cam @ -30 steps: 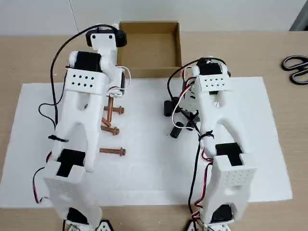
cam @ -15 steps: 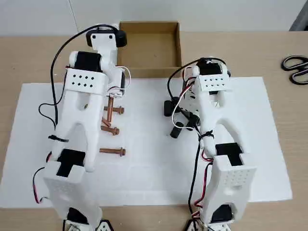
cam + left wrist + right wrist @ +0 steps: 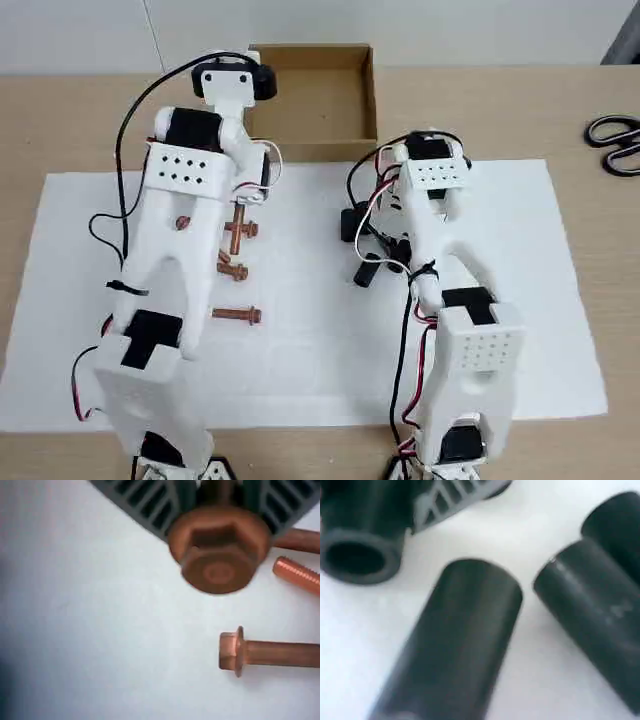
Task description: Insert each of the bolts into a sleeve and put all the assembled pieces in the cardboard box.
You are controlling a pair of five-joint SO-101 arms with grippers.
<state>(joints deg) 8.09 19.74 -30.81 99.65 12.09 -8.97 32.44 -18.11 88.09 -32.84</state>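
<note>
My left gripper [image 3: 217, 497] is shut on a copper bolt [image 3: 217, 555] whose hex head faces the camera, held between grey ribbed fingers [image 3: 145, 505]. In the high view this bolt [image 3: 236, 232] hangs under the left arm, above at least three more bolts [image 3: 230, 268] [image 3: 236, 314] lying on the white sheet. My right gripper [image 3: 375, 515] looks shut on a black sleeve [image 3: 357, 555] with its open end showing. Other sleeves [image 3: 455, 640] [image 3: 590, 615] lie right beside it. The high view shows black sleeves [image 3: 348, 222] [image 3: 367, 270] by the right gripper [image 3: 378, 240].
The cardboard box [image 3: 372, 95] stands open at the back, between the two arms. A white sheet [image 3: 320, 370] covers the work area. Scissors [image 3: 615, 140] lie on the wooden table at the far right.
The left arm has shifted slightly to the right, carrying its bolt. The right arm has shifted a little to the left.
</note>
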